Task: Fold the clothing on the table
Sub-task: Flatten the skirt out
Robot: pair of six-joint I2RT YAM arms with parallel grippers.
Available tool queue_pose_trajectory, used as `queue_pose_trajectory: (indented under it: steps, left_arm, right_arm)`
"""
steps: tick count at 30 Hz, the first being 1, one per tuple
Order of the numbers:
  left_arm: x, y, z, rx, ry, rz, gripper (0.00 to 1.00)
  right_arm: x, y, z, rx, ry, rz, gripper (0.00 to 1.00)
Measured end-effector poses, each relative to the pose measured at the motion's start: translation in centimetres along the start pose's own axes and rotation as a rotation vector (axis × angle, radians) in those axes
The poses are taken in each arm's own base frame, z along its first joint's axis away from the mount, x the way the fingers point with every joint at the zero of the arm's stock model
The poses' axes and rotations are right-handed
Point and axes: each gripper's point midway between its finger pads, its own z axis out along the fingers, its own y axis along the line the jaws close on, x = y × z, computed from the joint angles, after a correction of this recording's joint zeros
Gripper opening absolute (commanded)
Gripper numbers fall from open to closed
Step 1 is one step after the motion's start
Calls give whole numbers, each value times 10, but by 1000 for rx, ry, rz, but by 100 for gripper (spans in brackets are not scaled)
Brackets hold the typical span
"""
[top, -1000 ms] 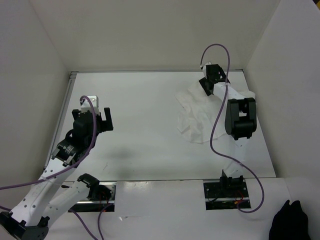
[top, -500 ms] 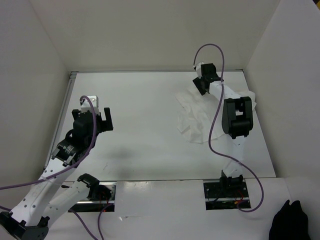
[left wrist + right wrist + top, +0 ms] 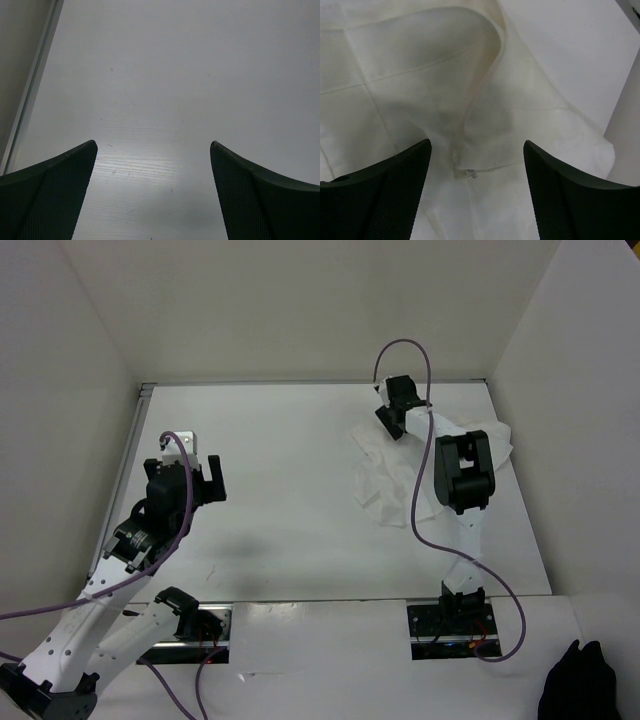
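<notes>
The clothing (image 3: 390,480), a thin white crumpled fabric piece, lies on the right half of the table (image 3: 280,490), partly under the right arm. My right gripper (image 3: 388,422) hovers over its far edge, open, holding nothing. In the right wrist view the clothing (image 3: 445,85) fills the frame, with a raised fold and a hem with a small tag between the fingertips of the right gripper (image 3: 476,150). My left gripper (image 3: 197,483) stands open over bare table on the left, far from the clothing. In its own view the left gripper (image 3: 153,150) shows tabletop, with the metal edge strip and wall at the left.
White walls enclose the table on the left, back and right. A thin metal edge strip (image 3: 125,475) runs along the left side. A dark object (image 3: 578,685) lies off the table at the bottom right. Purple cables loop from both arms.
The right gripper has moved left along the clothing's far edge, and its jaws have narrowed a little. The left arm has not moved.
</notes>
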Motion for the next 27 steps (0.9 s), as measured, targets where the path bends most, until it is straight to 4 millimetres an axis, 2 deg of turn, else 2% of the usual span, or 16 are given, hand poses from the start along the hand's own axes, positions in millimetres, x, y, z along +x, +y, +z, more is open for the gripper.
queue_pose_trajectory:
  steps: [7,11,13,14,15,16,21,25,27]
  left_arm:
    - [0,0,0,0,0,1,100]
    - [0,0,0,0,0,0,100]
    - [0,0,0,0,0,0,100]
    - [0,0,0,1,2,1,100]
    - [1,-1,1,2,6,3,100]
    - [4,-2,3,2,17,9,100]
    - [19,-11,16,14,90,47,100]
    - [26,-14,18,24,118,60,100]
    - [26,-14,18,26,118,60,100]
  right_arm:
    - [11,-3,8,49,49,-4,66]
    - [3,-14,4,83,38,13,63]
    - [-3,-19,3,95,26,25,56]
    - [-6,-22,2,101,20,31,56]
    - [-8,-24,1,105,15,38,50]
    - [-10,-25,0,110,12,41,50]
    - [-14,-34,-2,143,15,52,32]
    - [-14,-37,6,166,28,61,0]
    - [-10,-35,12,171,43,64,0]
